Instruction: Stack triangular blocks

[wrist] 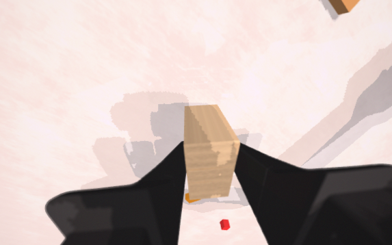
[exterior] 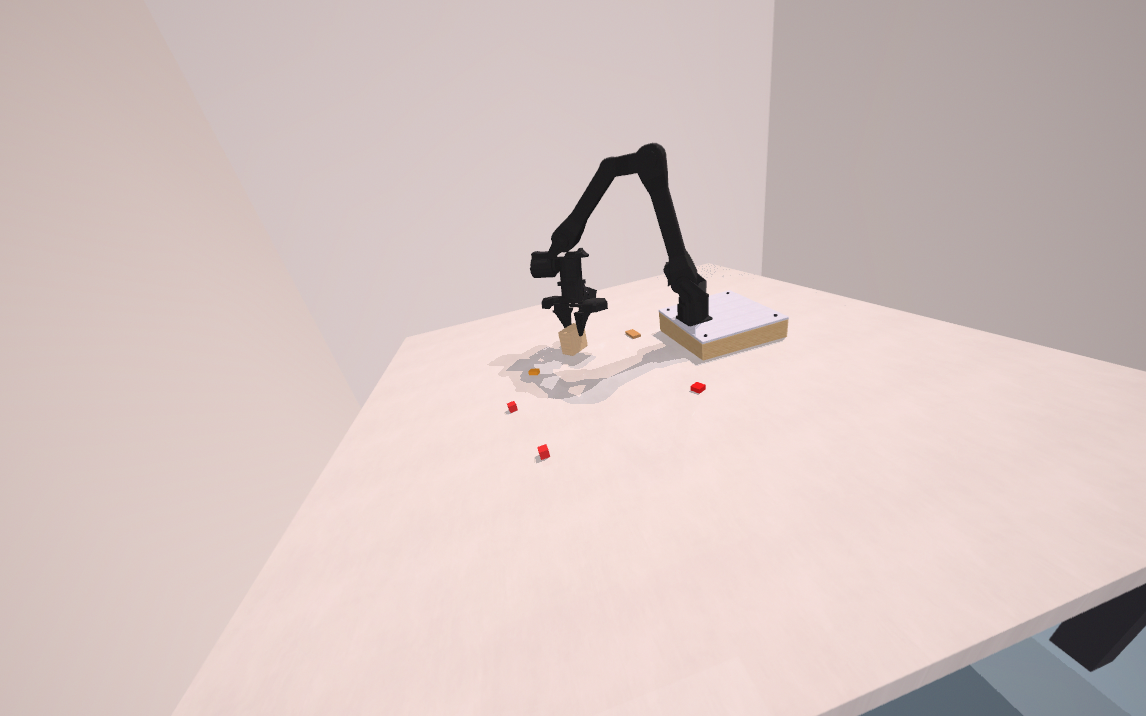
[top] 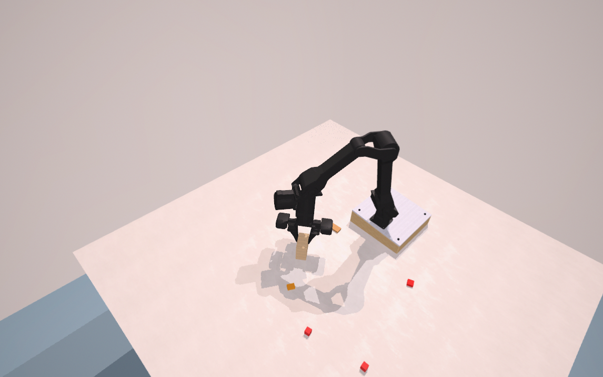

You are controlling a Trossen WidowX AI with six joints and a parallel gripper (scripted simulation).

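Observation:
My gripper [top: 303,238] [exterior: 572,328] [wrist: 205,144] is shut on the upper triangular block [top: 302,239] [exterior: 572,331] [wrist: 211,168], pale wood, with a finger on each side. The lower triangular block [top: 301,255] [exterior: 569,347], also pale wood, is on the table directly under it. No gap shows between the two blocks in either the top or the exterior view, and together they have a roughly square outline. I cannot tell whether the sloped faces touch fully or whether the ends are exactly even. The lower block is hidden behind the held block in the wrist view.
An orange piece [top: 290,286] [exterior: 534,371] [wrist: 191,198] lies near the blocks. Another orange piece [top: 337,228] [exterior: 633,333] [wrist: 345,5] lies towards the robot base [top: 406,217] [exterior: 742,338]. Red pieces [top: 308,331] [top: 364,366] [top: 410,283] [exterior: 512,406] [exterior: 543,451] [exterior: 698,387] lie farther off.

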